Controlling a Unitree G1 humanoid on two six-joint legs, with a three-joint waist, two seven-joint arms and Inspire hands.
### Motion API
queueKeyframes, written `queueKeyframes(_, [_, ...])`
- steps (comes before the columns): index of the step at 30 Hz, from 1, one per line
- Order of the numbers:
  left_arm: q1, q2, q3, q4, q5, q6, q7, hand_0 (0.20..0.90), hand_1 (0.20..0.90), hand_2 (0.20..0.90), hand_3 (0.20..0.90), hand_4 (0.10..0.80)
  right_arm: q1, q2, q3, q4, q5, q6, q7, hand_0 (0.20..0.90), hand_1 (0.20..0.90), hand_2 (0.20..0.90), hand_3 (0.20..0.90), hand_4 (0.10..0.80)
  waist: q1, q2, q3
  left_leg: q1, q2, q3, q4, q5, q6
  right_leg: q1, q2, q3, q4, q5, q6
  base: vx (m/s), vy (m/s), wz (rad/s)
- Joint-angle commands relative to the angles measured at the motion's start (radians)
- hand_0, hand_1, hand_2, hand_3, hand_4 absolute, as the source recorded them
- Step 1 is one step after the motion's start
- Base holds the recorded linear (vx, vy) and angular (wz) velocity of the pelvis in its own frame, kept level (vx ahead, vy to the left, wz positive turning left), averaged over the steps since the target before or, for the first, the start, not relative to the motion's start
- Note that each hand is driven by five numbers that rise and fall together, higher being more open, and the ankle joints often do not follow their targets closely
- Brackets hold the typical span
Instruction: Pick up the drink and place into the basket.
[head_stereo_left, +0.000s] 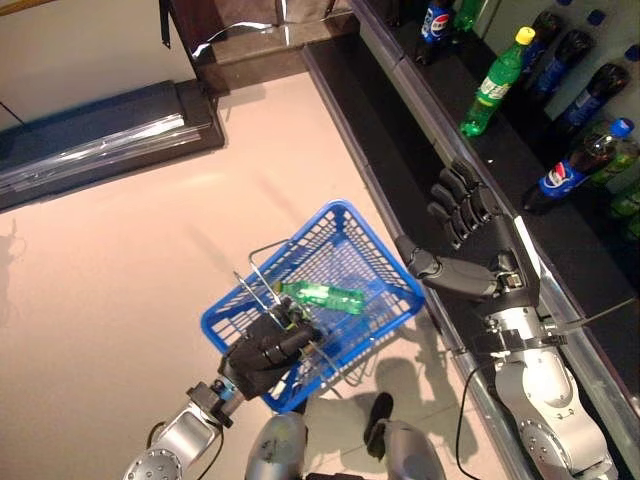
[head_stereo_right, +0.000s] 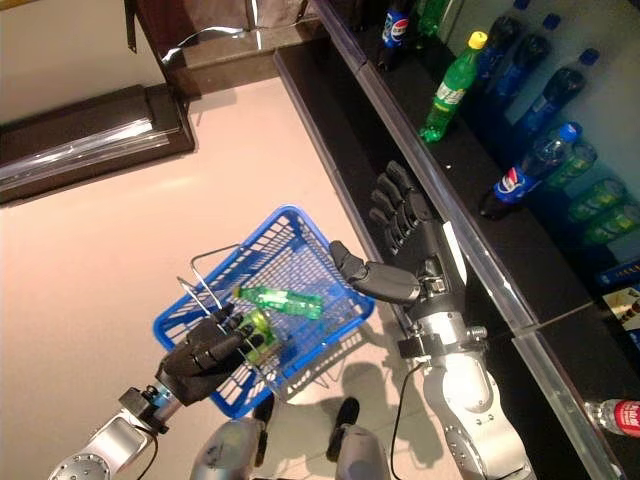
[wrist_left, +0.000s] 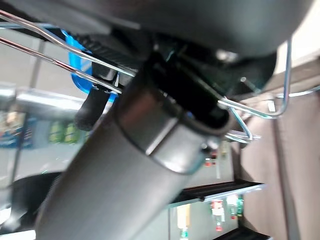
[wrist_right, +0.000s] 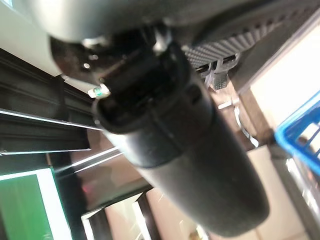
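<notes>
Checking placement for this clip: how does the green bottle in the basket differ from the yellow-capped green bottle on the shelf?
The green bottle in the basket lies on its side inside the blue basket; the yellow-capped bottle stands on the dark shelf. The shelf bottle looks larger and shows its cap; the other's is unclear. Both are green.

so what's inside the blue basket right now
One green bottle lies on its side on the floor of the blue basket. The left hand, curled round the wire handles, covers the near corner, but a green can shows beside its fingers.

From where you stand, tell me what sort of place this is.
Probably a shop's drinks aisle: a dark shelf lined with soda bottles, and a blue shopping basket held by the left hand, with a green bottle in it.
</notes>
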Motion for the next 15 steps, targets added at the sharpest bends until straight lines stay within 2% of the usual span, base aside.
queueKeyframes(1, [0.031,-0.042,0.058,-0.236,-0.13,-0.136,-0.127,0.3,0.3,0.3,0.2,0.1,0.042,-0.042,0.019,-0.057,0.118,-0.113,0.086,0.9,0.9,0.9,0.9,0.8,-0.002,-0.001,-0.235,-0.031,-0.001,0.043,0.027,0.019,0.016,0.105,0.024,0.025,-0.046,-0.034,0.019,0.016,-0.02,-0.08])
queueKeyframes(9, [0.053,-0.037,0.021,-0.188,-0.079,-0.19,-0.095,0.3,0.3,0.3,0.2,0.1,0.092,-0.055,0.031,-0.013,0.185,-0.101,0.112,0.9,0.9,0.9,0.9,0.8,-0.027,-0.006,-0.268,0.005,0.013,0.062,-0.018,0.03,0.007,0.119,0.036,0.04,-0.071,-0.029,0.02,-0.005,-0.015,-0.04])
queueKeyframes(15, [0.058,-0.029,-0.006,-0.103,-0.029,-0.287,-0.034,0.3,0.3,0.3,0.2,0.1,0.13,-0.062,0.053,0.085,0.153,-0.061,0.111,0.9,0.9,0.9,0.9,0.8,-0.048,-0.006,-0.285,0.024,0.023,0.077,-0.065,0.049,-0.001,0.119,0.04,0.056,-0.098,-0.016,0.025,-0.036,0.002,-0.09])
